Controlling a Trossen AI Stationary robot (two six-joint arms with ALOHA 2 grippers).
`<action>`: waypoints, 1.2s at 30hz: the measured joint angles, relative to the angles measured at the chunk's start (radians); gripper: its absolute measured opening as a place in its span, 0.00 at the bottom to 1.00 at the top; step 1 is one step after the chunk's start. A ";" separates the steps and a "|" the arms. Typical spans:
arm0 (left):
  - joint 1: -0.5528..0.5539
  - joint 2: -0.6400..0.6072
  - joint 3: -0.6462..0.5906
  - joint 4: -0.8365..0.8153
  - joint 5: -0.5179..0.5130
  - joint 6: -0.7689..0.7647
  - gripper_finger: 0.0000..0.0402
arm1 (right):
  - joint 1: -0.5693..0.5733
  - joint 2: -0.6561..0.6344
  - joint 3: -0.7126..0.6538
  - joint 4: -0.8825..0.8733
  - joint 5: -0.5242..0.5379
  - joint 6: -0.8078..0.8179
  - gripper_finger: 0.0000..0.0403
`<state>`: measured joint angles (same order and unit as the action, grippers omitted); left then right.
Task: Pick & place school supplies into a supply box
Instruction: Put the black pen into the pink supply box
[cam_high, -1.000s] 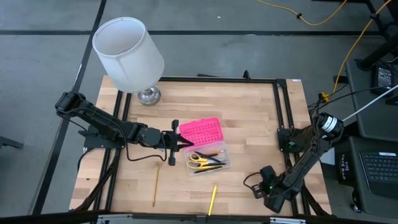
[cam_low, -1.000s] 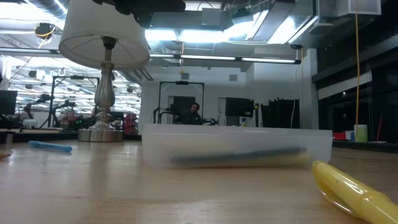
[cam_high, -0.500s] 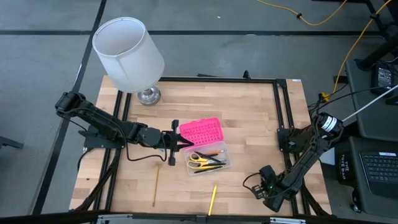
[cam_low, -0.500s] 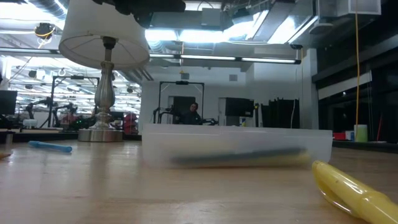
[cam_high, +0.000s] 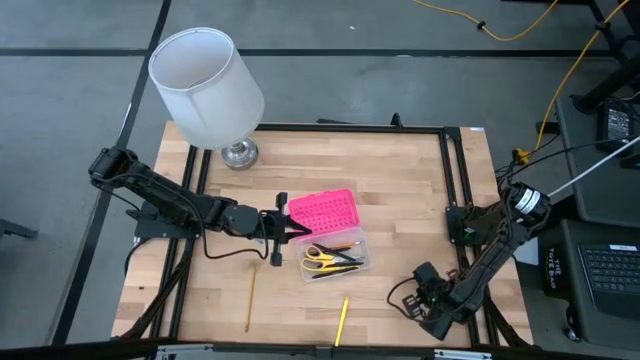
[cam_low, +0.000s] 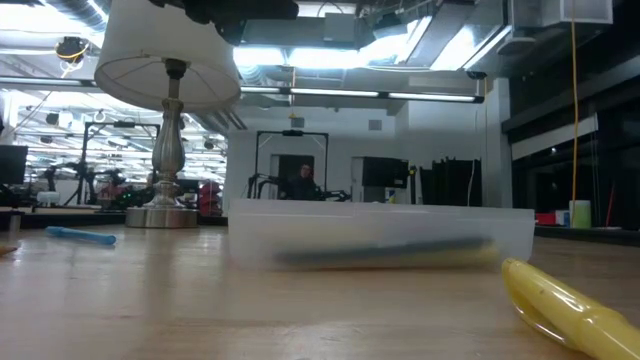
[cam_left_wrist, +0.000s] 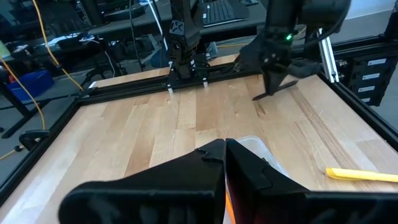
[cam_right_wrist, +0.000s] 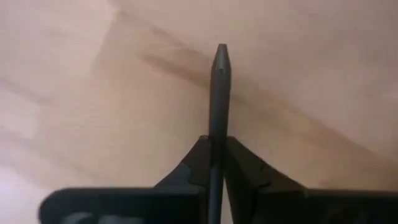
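The right gripper (cam_right_wrist: 214, 155), near right, pinches a black pen (cam_right_wrist: 218, 93) lengthwise; the box (cam_high: 335, 256) lies left, its pink lid (cam_high: 322, 209) beside the empty, raised left gripper (cam_high: 285, 228)

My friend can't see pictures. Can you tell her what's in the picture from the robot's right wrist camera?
The right gripper is shut on a thin black pen, which sticks straight out between its two dark fingers. Behind it is only blurry light wooden tabletop.
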<state>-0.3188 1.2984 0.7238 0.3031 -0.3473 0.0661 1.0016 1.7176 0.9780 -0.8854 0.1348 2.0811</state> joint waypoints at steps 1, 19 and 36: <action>0.000 0.000 0.000 0.000 0.000 0.000 0.01 | 0.002 -0.001 0.012 -0.022 -0.001 0.000 0.07; 0.000 0.000 0.000 0.009 -0.002 0.000 0.01 | -0.080 -0.094 0.098 -0.053 0.140 -0.398 0.08; 0.000 0.000 0.000 0.008 -0.003 0.000 0.01 | -0.089 -0.332 0.080 -0.039 0.549 -0.884 0.08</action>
<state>-0.3191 1.2984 0.7238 0.3111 -0.3500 0.0662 0.9123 1.3860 1.0576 -0.9248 0.6836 1.1972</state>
